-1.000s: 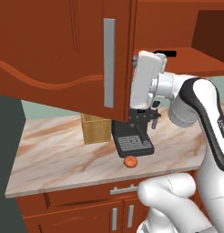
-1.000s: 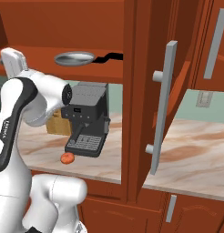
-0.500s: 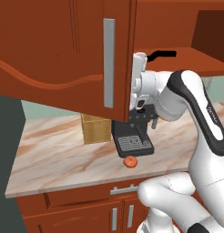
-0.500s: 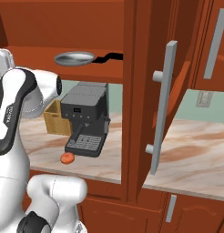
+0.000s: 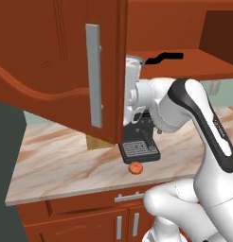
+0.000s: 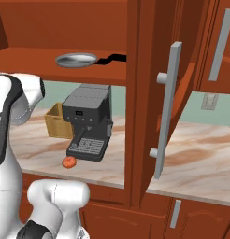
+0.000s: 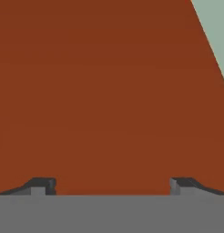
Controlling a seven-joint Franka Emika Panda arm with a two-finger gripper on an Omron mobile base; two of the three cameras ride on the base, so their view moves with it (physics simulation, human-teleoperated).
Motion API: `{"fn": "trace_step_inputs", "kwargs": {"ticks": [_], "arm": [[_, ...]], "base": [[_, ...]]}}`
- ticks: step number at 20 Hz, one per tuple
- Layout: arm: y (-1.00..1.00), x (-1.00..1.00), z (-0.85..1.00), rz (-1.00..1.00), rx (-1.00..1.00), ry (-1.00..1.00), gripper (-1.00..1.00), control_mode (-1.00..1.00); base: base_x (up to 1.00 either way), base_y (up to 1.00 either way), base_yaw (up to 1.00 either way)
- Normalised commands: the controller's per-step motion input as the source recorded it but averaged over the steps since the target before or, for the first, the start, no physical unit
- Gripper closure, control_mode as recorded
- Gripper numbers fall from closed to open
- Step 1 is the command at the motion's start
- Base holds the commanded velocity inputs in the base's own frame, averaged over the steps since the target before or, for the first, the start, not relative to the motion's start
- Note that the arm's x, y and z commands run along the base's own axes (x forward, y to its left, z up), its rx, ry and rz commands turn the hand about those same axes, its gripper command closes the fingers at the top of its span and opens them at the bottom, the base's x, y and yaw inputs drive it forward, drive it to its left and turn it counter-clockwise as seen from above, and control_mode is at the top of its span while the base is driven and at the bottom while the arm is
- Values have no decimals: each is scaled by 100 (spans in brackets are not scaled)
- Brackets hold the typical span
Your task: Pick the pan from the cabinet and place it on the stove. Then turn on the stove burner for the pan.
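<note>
Pan [image 6: 76, 59] lies on the open cabinet's shelf [image 6: 51, 70], handle pointing right, untouched and in the same place as a second ago. Right cabinet door stands open, the left only partly. Below: coffee machine [image 6: 86, 122] on the counter [image 6: 201, 158], a small red fruit [image 6: 68, 162] just in front of it, a wooden box [image 6: 56, 122] behind. Gripper [image 7: 111, 185] has its fingers spread wide, nothing between them (facing red-brown wood close up). Since the earlier frame the hand has swung left, now behind the left door's edge.

Coffee mach. [image 6: 88, 122], tomato [image 6: 68, 162], box [image 6: 55, 121] on counter [image 6: 201, 156].
</note>
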Motion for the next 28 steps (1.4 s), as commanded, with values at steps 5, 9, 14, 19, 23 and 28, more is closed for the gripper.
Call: {"fn": "trace_step_inputs", "kwargs": {"ticks": [5,9,14,19,23,28], "arm": [[58,-56,0,15,0,0,-100,-100],[69,-37,0,13,0,0,-100,-100],[73,-24,0,10,0,0,-100,-100],[66,-15,0,4,0,0,-100,-100],[21,-6,0,2,0,1,-100,-100],[0,-7,-1,1,-1,0,-100,-100]], "base": [[0,0,0],[0,0,0],[0,0,0],[0,0,0],[0,0,0],[0,0,0]]}}
